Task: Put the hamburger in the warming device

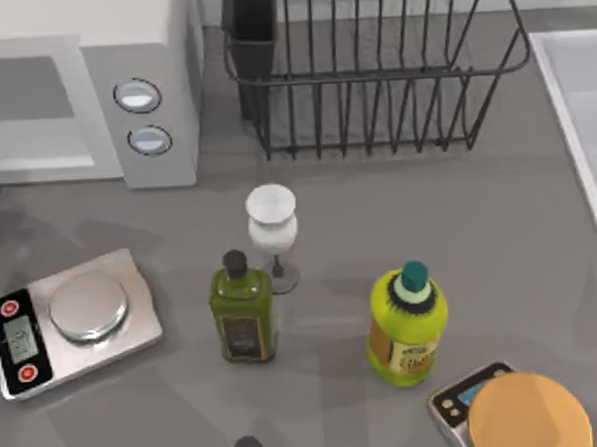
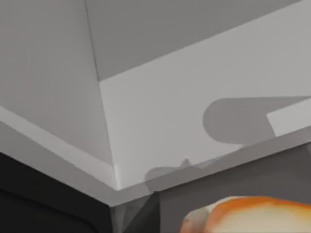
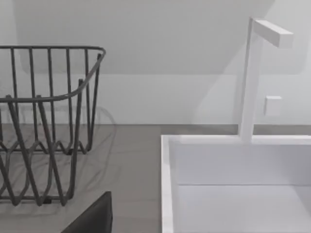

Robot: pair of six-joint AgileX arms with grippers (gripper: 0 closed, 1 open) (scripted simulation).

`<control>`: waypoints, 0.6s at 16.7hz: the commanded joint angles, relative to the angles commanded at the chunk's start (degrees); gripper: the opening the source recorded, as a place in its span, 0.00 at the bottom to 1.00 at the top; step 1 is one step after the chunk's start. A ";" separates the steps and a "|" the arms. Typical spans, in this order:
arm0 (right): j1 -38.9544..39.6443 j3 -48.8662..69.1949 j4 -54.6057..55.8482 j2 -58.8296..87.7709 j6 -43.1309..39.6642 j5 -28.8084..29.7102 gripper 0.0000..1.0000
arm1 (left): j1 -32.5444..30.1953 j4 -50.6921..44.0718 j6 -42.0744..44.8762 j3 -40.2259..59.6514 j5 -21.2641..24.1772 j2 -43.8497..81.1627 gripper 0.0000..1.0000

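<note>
The white microwave [image 1: 159,51], the warming device, stands at the table's back left, its two round knobs facing the front. In the left wrist view I look into a white-walled corner of its cavity [image 2: 160,121]. The hamburger [image 2: 252,213], an orange-brown bun, sits right at my left gripper at the near edge of that view, in front of a grey surface. Rounded shadows fall on the white wall behind it. My right arm is parked off the right side, and a dark piece of it [image 3: 92,218] shows in the right wrist view.
A black wire dish rack [image 1: 371,79] stands at the back centre and a white sink [image 1: 583,118] on the right. On the table are a silver scale [image 1: 73,320], a wine glass [image 1: 273,230], an olive bottle [image 1: 243,311], a yellow bottle [image 1: 407,323] and a scale with an orange disc [image 1: 524,417].
</note>
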 joint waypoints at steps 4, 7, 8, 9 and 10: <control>0.00 0.00 0.00 0.00 0.00 0.00 1.00 | -2.28 21.28 -12.81 -2.62 1.99 7.04 0.00; 0.00 0.00 0.00 0.00 0.00 0.00 1.00 | -2.98 32.67 -20.64 -4.33 3.02 11.50 0.00; 0.00 0.00 0.00 0.00 0.00 0.00 1.00 | -3.09 35.34 -22.74 -4.86 3.27 12.75 0.00; 0.00 0.00 0.00 0.00 0.00 0.00 1.00 | -3.17 37.40 -24.51 -5.38 3.46 13.85 0.00; 0.00 0.00 0.00 0.00 0.00 0.00 1.00 | -3.21 38.86 -25.90 -5.91 3.59 14.81 0.00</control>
